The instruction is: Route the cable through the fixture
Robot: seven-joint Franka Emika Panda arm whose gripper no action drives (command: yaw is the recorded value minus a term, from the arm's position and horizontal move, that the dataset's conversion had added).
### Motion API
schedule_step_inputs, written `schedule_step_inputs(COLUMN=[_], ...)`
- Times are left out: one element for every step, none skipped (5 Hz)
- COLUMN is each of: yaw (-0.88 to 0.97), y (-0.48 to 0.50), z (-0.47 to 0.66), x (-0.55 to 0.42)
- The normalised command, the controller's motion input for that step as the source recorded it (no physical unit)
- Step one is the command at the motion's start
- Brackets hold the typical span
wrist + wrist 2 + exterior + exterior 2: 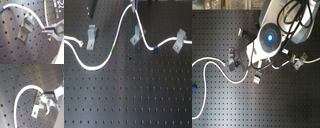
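In the first wrist view the hand point(47, 29) pinches the white cable point(30, 11), which arches over the grey clip bracket point(25, 26) at frame centre-left.

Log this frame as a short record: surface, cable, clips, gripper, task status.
surface: black perforated board
cable: white cable, green band, blue band
clips: three grey clips in first exterior view: left, middle, right
gripper: gripper shut on the cable beside a clip
task status: cable passes at the middle and right clips; left clip not threaded
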Motion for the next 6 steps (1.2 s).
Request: schedule_step_inputs(yaw=[-0.01, -0.12, 0.0, -0.03, 0.0, 0.0], y=[-0.043, -0.061, -0.008, -0.479, -0.008, 0.047], z=[0.0, 0.2, 0.02, 0.03, 0.0, 0.1], x=[-0.091, -0.129, 0.004, -0.112, -0.015, -0.174])
